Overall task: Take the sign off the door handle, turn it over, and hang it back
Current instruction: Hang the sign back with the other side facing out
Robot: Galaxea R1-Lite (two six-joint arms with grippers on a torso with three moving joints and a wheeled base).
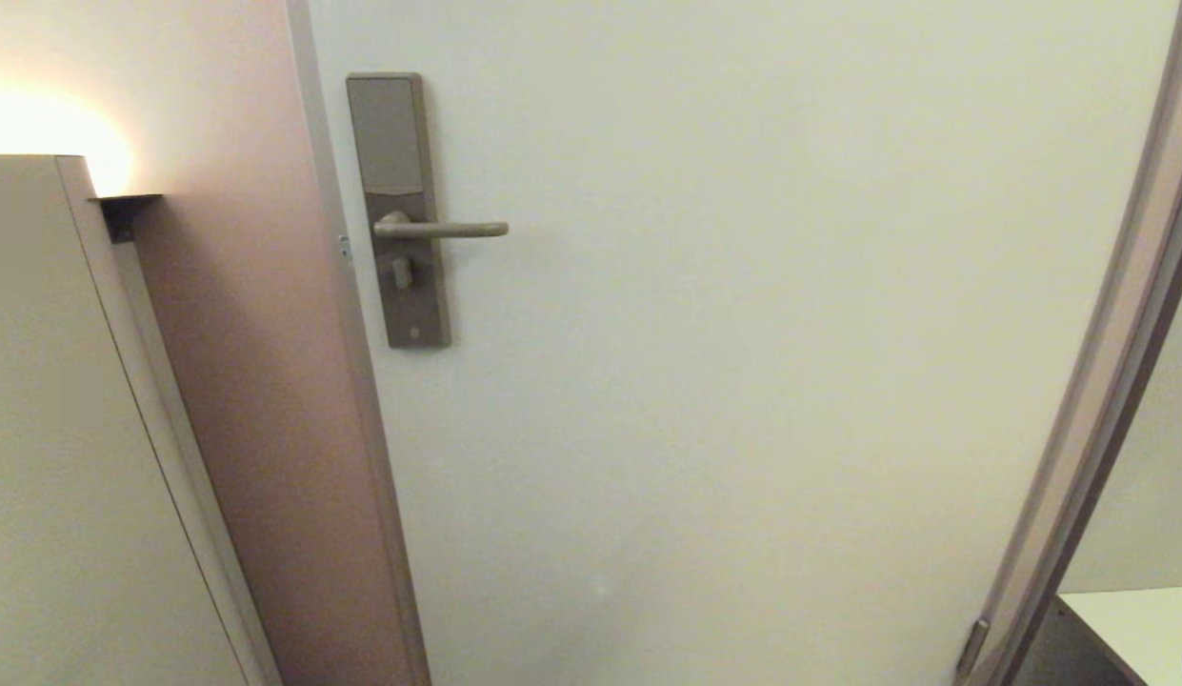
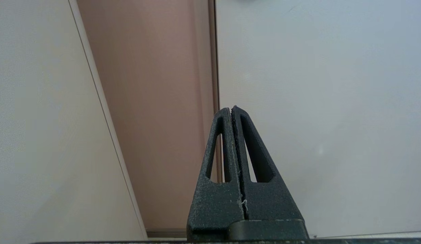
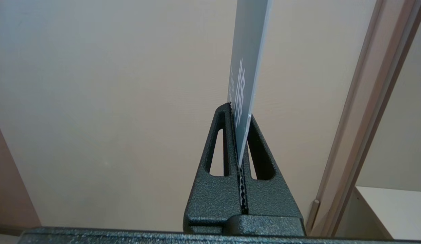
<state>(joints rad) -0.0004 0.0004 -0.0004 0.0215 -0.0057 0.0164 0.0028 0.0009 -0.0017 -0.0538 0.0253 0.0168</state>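
Right gripper [image 3: 239,117] is pinching the sign [image 3: 247,57] by one end; the sign is seen edge-on with its blue face showing white lettering too foreshortened to read, its far end cut off by the frame, and hole not visible. Left gripper [image 2: 232,110] has fingers pressed together on nothing, facing the door [image 2: 315,84] edge & jamb. In head view the door handle [image 1: 443,229] on its lock plate [image 1: 400,205] hangs bare, no markings legible on plate; neither arm appears there.
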